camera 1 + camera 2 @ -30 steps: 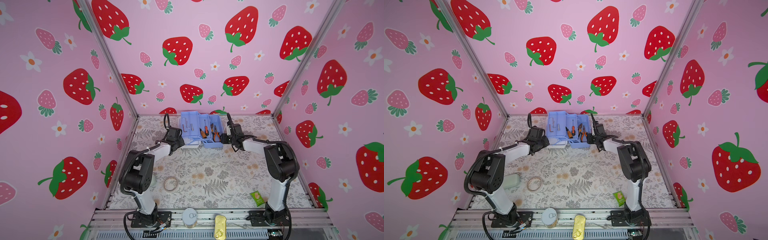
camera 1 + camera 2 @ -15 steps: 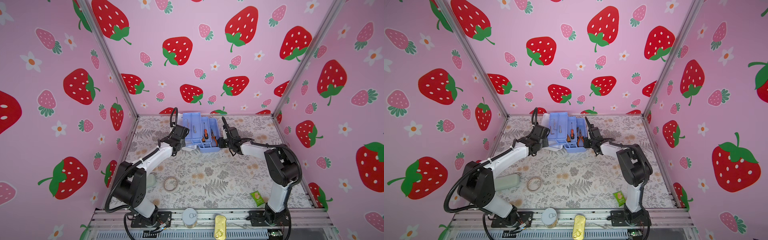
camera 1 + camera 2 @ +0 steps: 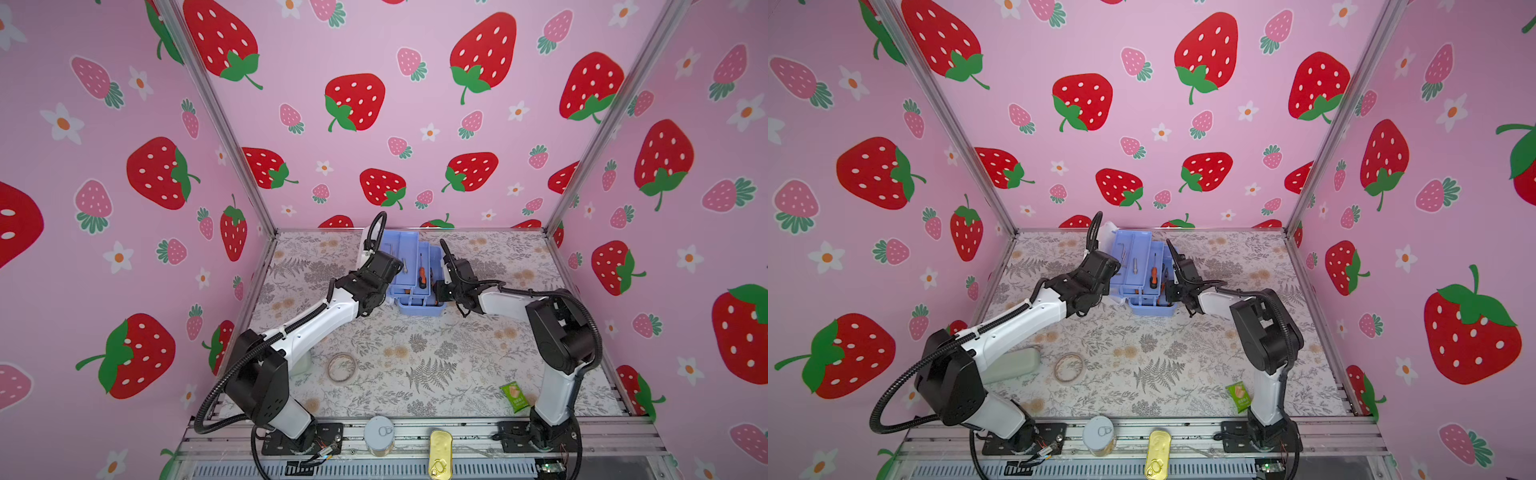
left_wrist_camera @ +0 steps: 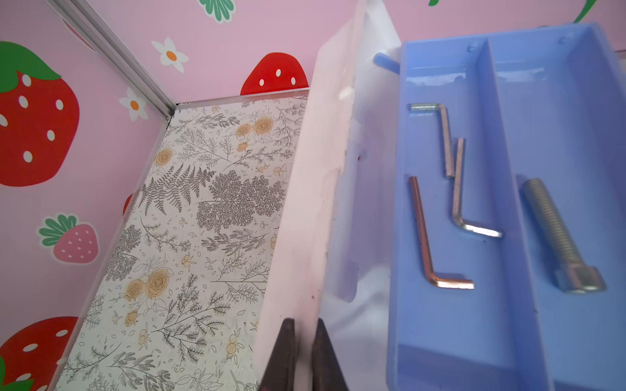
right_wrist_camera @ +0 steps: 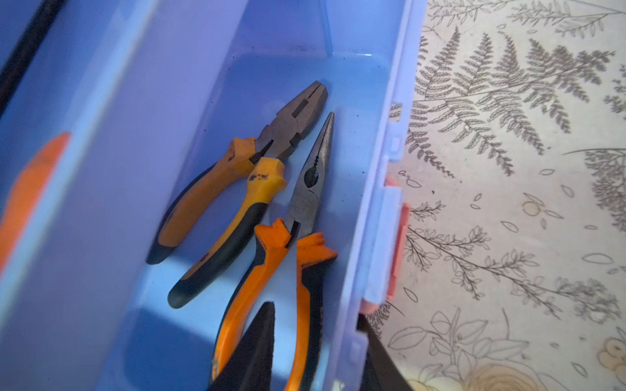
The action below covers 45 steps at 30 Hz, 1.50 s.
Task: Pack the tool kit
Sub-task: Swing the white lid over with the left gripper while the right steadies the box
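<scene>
The small blue and white plastic tool kit [image 3: 409,276] sits far back on the flowery worktop [image 3: 415,357], right between the two grippers. The left gripper [image 4: 304,333] is pinched tight on the edge of the thin white plastic lid [image 4: 315,176]. I think it is swinging the lid up to close the kit. Just beside that gripper is the light blue plastic tray [image 4: 440,338]. It has three bent silver hex keys [image 4: 425,237] in one slot and a long silver bolt [image 4: 555,233] in the next.

The right gripper [image 5: 314,313] has one finger inside the light blue plastic base [image 5: 372,162] and one outside, with the wall between them. I cannot tell if it squeezes the wall. I think it is there to stop the box from sliding. Two orange-handled pliers [image 5: 257,169] lie flat in the base, very near the inside finger. A small pink latch [image 5: 396,250] sits on the wall just ahead of the outside finger.

The pink strawberry back wall [image 3: 415,124] is close behind the kit, so there is little room that way. The worktop nearer the arms has lots of room. The lid must swing over the tray without bumping the right gripper.
</scene>
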Motion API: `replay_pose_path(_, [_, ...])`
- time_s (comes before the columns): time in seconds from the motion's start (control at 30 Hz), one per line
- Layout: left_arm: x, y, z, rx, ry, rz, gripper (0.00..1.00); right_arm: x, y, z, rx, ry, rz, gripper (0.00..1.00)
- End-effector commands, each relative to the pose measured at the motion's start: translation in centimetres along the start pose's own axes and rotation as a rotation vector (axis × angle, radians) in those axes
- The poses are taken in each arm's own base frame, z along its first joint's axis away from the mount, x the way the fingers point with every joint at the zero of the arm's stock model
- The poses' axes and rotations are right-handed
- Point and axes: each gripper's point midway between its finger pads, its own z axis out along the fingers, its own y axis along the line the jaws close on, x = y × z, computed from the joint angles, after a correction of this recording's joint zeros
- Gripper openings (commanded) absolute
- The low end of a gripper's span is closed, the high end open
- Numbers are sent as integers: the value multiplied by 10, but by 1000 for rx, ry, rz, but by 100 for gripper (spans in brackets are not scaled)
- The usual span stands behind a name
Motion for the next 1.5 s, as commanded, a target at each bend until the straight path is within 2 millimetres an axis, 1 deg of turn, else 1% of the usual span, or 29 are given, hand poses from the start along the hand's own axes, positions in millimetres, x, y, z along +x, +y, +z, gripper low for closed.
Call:
replay_pose_path(0.0, [-52, -13, -36, 81, -140, -83, 0, 2, -1, -1, 7, -1, -3, 37])
replay_pose_path(0.2, [-56, -30, -47, 121, -154, -64, 0, 6, 1, 2, -6, 14, 3, 37])
replay_pose_path(0.33, [-60, -41, -56, 140, -173, -42, 0, 4, 2, 3, -6, 9, -2, 38])
replay_pose_path(0.43, [-60, -50, -58, 155, -172, -32, 1, 3, 3, 3, -15, 10, -2, 37])
replay_pose_path(0.8, [-50, -75, -58, 182, -142, 21, 2, -1, 5, 2, -17, 4, -6, 38])
replay_pose_path(0.93, [-49, -80, -58, 192, -135, 27, 3, -1, 5, 3, -18, 8, -8, 38])
replay_pose_path(1.1, [-48, -86, -58, 208, -127, 32, 4, -3, 6, 1, -23, 2, -5, 42])
replay_pose_path(1.33, [-45, -96, -59, 229, -117, 40, 5, -7, 8, 0, -31, -5, -2, 42])
replay_pose_path(1.47, [-43, -101, -61, 249, -112, 39, 5, -7, 9, 0, -35, -5, 0, 44])
